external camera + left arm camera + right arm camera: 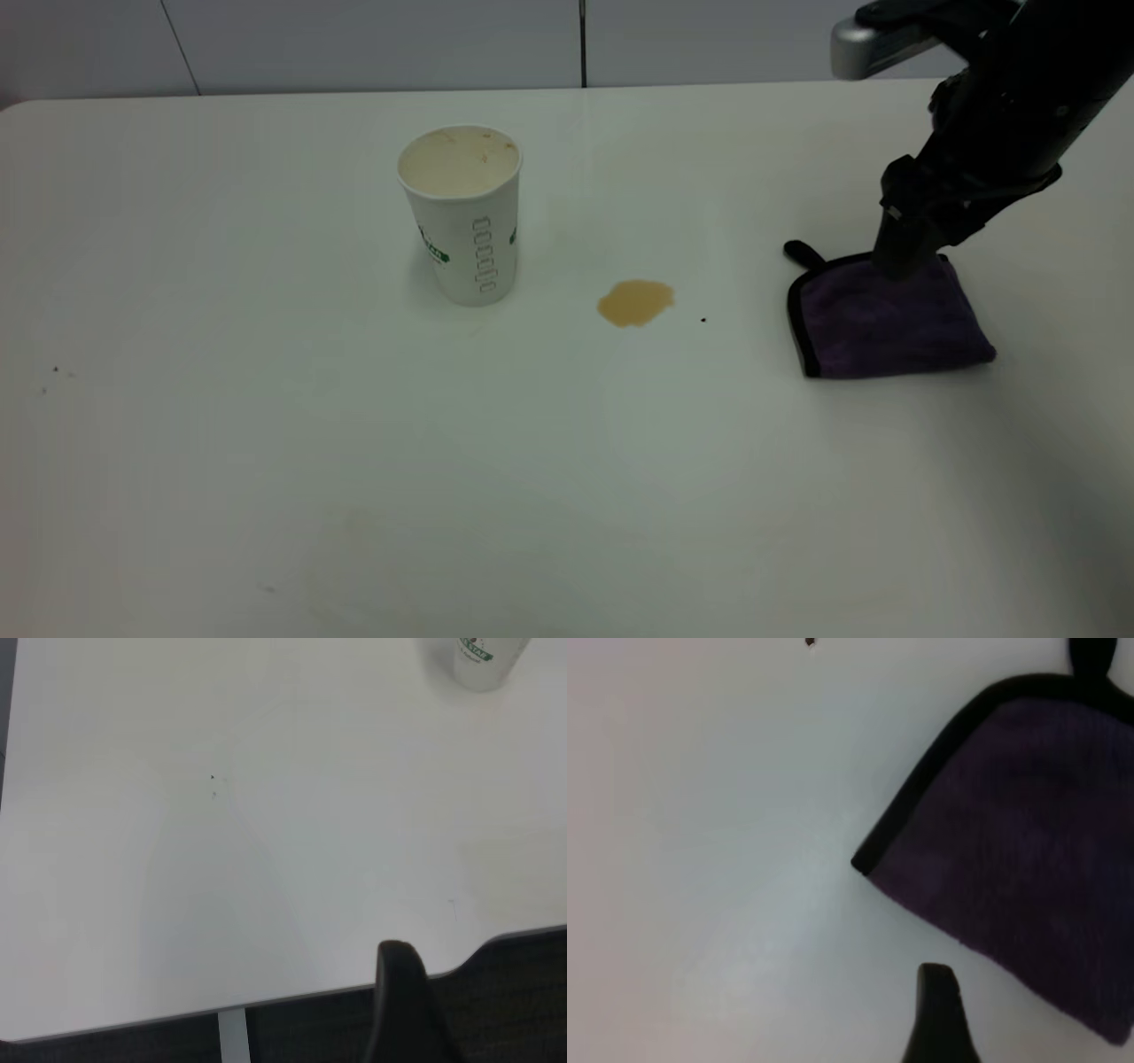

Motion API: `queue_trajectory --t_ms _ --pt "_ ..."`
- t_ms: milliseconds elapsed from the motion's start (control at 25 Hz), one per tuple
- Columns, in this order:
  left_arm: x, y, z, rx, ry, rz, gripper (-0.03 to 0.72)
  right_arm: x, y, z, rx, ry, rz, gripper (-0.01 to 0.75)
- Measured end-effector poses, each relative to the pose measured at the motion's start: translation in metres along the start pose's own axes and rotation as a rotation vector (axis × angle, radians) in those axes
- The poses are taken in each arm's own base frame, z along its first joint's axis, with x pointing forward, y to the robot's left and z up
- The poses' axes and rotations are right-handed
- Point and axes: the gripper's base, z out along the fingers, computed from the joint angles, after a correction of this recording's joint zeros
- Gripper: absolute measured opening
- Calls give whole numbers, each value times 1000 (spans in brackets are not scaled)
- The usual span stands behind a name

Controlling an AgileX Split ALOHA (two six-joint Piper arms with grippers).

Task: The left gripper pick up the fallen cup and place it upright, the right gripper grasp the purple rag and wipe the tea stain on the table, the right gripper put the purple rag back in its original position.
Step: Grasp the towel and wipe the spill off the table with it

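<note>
Right gripper (902, 257): black, its tip in the air near the purple rag (890, 319), not touching the cloth. Whether the fingers are spread or closed cannot be told; the exterior view shows them as one dark mass, and the right wrist view shows only a single finger (937, 1014) over bare table beside the rag's edge. Upper arm cut off by the frame; a silver-grey stub (864, 46) projects from it.

Purple rag: folded, black-trimmed, with a black loop (803, 254) at its far left corner. Lies flat at the right of the table (266, 461).

Tea stain (635, 302): tan puddle, left of the rag and apart from it. A tiny black speck (703, 320) lies between them, just right of the stain.

Cup (463, 213): white paper, green lettering partly turned away and unreadable, tan-stained inside. Stands upright, mouth up, left of the stain and slightly farther back.

Left gripper (403, 1005): outside the exterior view. Its wrist view shows one dark finger over the table's edge, well apart from the cup; the gripper is open.
</note>
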Motion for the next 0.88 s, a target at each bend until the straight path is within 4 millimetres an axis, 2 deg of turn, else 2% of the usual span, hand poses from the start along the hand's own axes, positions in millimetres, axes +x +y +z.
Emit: queue_trajectory --t_ms 200,480,880 --pt "0 0 0 0 0 0 477 -15 -8 33 12 26 -21 592" --pt "0 0 0 0 0 0 477 -23 -21 75 30 126 -18 592" --pt "0 0 0 0 0 0 477 -20 -21 105 -6 167 42 589"
